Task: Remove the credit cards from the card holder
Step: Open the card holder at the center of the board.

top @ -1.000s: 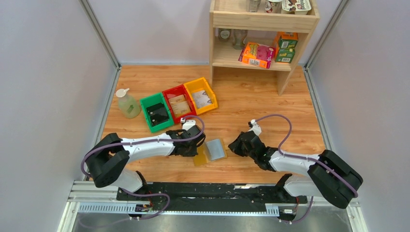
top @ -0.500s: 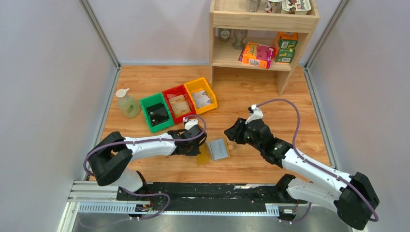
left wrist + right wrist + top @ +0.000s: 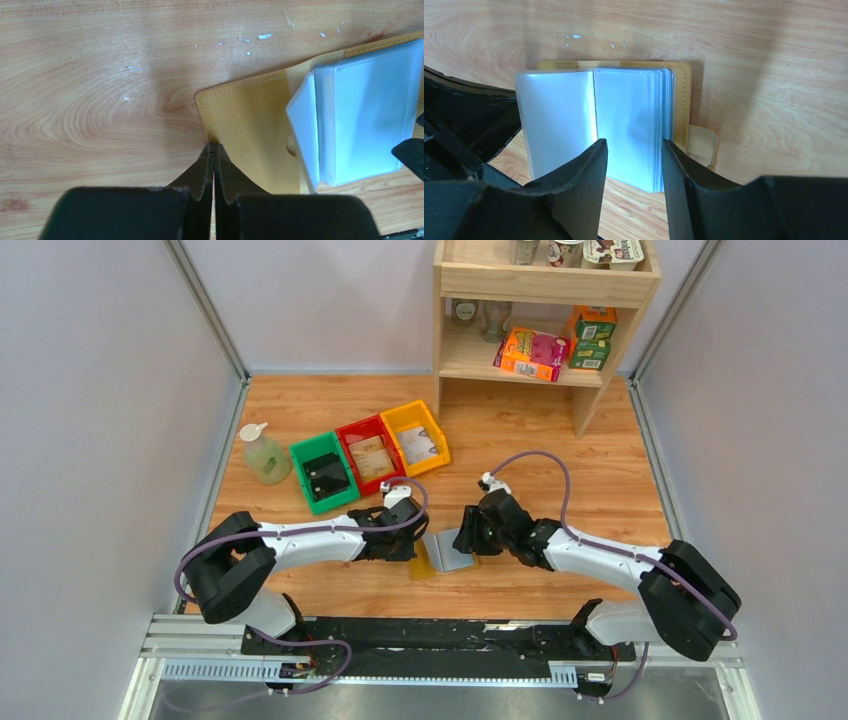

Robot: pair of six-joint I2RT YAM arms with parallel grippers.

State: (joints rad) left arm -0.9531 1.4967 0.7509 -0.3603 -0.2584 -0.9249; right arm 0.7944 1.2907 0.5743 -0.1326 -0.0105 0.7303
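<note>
The mustard-yellow card holder [image 3: 423, 564] lies open on the wooden table, its pale blue-grey pockets [image 3: 449, 548] fanned upward. My left gripper [image 3: 408, 541] is shut on the left edge of its yellow cover [image 3: 250, 125], fingertips [image 3: 214, 146] pressed together there. My right gripper [image 3: 468, 538] is open, just above the pockets' right side. In the right wrist view its gripper [image 3: 634, 143] straddles the stack of pockets [image 3: 629, 110], with the yellow cover [image 3: 684, 100] and clasp tab to the right. No credit card shows apart from the pockets.
Green [image 3: 322, 475], red [image 3: 368, 455] and yellow [image 3: 415, 437] bins sit in a row behind the left arm. A soap bottle [image 3: 263, 455] stands left of them. A wooden shelf [image 3: 545, 315] with boxes stands at the back right.
My right arm has swung left and forward, ending over the card holder's pockets. My left gripper has stayed at the holder's left edge. The holder shifted slightly.
</note>
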